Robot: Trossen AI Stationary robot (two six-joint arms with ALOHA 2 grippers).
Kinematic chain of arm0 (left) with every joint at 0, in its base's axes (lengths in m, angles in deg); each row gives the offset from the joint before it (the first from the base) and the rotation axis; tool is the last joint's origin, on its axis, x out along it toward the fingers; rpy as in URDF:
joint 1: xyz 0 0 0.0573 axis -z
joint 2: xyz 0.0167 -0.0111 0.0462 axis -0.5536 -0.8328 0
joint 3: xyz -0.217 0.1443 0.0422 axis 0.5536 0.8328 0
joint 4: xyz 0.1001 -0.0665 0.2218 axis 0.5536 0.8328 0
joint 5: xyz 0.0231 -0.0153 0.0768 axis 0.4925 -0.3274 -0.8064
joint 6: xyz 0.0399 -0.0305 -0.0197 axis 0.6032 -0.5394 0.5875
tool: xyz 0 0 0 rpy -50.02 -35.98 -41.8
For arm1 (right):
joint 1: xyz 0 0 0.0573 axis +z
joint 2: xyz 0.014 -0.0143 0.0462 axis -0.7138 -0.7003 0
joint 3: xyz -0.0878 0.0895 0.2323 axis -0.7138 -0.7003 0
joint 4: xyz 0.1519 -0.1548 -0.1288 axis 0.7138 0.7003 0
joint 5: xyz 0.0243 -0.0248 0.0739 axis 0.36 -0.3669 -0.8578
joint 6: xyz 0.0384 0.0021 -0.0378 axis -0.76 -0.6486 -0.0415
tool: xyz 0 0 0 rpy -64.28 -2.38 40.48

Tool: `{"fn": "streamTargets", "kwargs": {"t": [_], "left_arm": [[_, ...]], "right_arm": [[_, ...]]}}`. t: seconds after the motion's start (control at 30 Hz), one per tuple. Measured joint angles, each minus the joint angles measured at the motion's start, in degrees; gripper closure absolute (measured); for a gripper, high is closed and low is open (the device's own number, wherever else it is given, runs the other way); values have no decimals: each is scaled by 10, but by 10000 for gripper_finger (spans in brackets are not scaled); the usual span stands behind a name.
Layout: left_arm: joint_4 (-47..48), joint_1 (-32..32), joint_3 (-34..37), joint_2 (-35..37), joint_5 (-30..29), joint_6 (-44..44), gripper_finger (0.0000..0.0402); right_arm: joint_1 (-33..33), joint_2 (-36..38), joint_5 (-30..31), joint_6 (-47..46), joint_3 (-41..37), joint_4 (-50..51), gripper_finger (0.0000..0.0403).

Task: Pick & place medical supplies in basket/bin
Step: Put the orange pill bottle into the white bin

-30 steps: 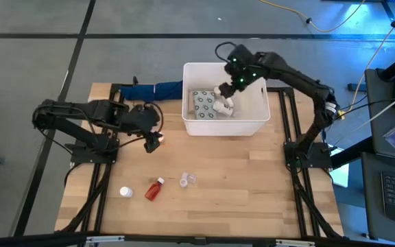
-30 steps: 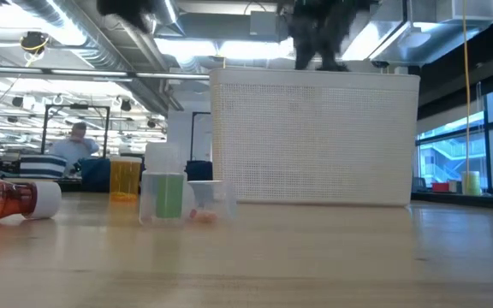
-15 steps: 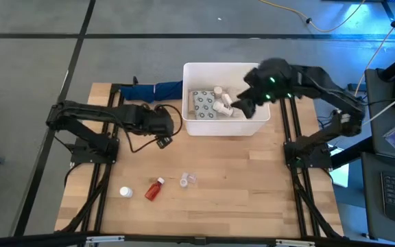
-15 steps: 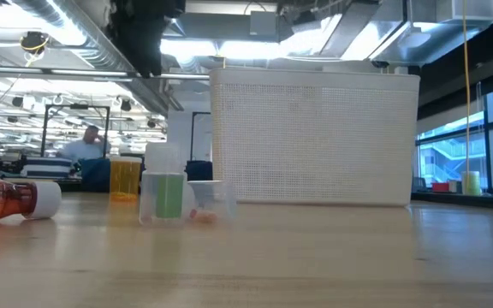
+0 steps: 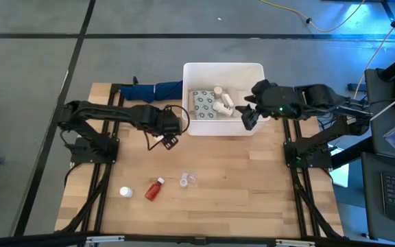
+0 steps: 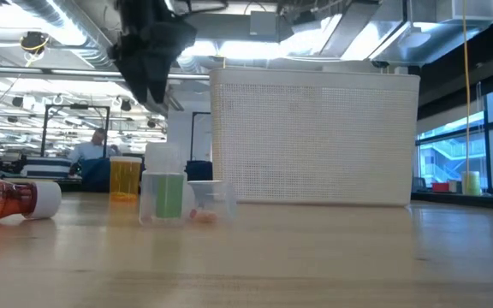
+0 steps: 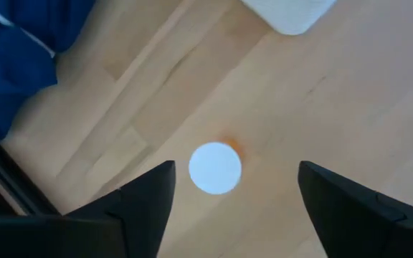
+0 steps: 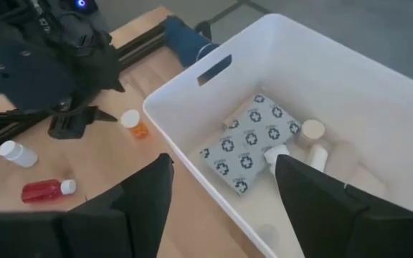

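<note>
At the desk's twelve o'clock edge stands the white bin (image 5: 223,98), and inside it lie a flat grey dotted packet (image 5: 201,106) and several white tubes (image 5: 223,101), the packet toward nine o'clock and the tubes touching it toward three. The right gripper (image 5: 250,116) hangs over the bin's rim at about four o'clock from the bin's middle, jaws spread and holding nothing; its own camera looks down between the two dark fingers (image 8: 143,197) into the bin, onto the packet and tubes.

The left gripper (image 5: 170,134) hovers just outside the bin's nine o'clock wall, above an orange pill bottle (image 7: 215,167) with a white cap that stands upright on the bare wood. Its jaws are spread wide, one on either side of the bottle and apart from it. A dark blue cloth bundle (image 5: 153,90) lies near the bin at ten o'clock.

Toward the desk's six o'clock edge, well apart from the bin, rest a red bottle (image 5: 155,189) on its side, a small white bottle (image 5: 125,193) at its nine o'clock, and tiny clear cups (image 5: 188,180) at its three o'clock.
</note>
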Motion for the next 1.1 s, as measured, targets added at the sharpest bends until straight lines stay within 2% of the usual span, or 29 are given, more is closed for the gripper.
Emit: {"fn": "streamTargets", "kwargs": {"t": [0.2,0.4,0.47,0.53,0.63,0.77,1.1], "left_arm": [[6,-34,0,-7,-1,0,95],[4,-33,0,-6,105,-10,97],[4,-30,0,-7,104,-14,97],[10,-28,0,-8,79,-32,98],[16,-43,4,-8,81,-26,98],[0,-70,29,-8,90,-15,98],[-100,-112,121,-8,168,10,98]], "right_arm": [[2,-3,0,-7,-6,3,156],[2,-4,-1,-21,-6,2,156],[2,-4,-1,-21,-6,2,156],[2,-4,-1,-21,-6,2,156],[2,-4,0,-21,-6,2,156],[1,-6,1,-21,-6,-7,156],[1,-14,3,-20,-6,-8,156]]}}
